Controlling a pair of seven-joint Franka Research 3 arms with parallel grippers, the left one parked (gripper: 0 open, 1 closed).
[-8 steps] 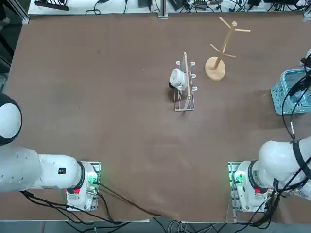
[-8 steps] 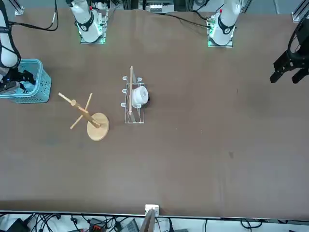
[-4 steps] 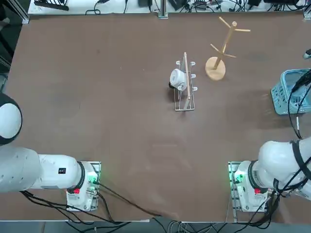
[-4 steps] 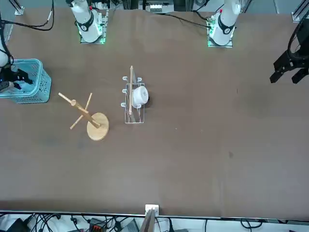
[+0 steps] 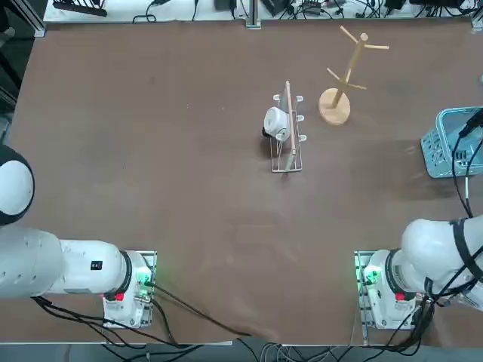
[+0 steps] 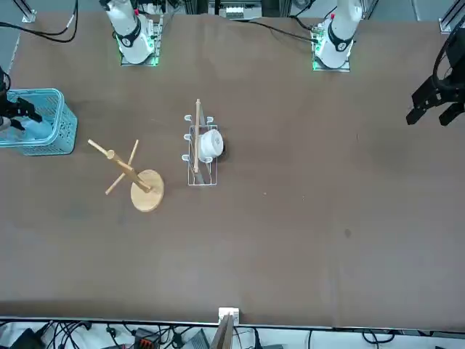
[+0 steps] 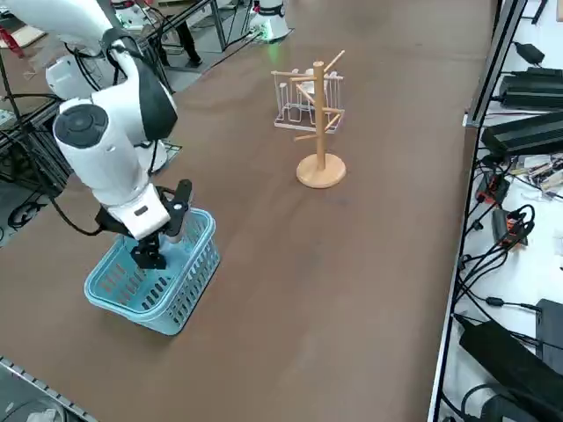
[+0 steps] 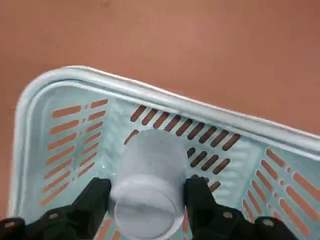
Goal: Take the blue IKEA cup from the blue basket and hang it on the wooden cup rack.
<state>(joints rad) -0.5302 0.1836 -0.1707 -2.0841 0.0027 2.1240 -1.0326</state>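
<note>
The right gripper (image 8: 147,192) is at the cup (image 8: 150,185) inside the basket (image 7: 158,286); whether it grips is unclear. Near the wooden rack (image 7: 321,171) stands a wire rack (image 5: 295,162) holding a white cup (image 5: 277,123).

A broad, matte brown tabletop (image 5: 204,211) spans the scene, a pale side table (image 7: 543,237) strewn with black cables (image 7: 494,264) running along its far edge, with grey floor (image 7: 26,396) showing beyond the near right corner.

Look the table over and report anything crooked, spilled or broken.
Nothing stands out. The wooden cup rack stands upright on its disc base, and the blue basket looks intact. The right pincer is at the blue IKEA cup, inside the basket. No spill shows.
</note>
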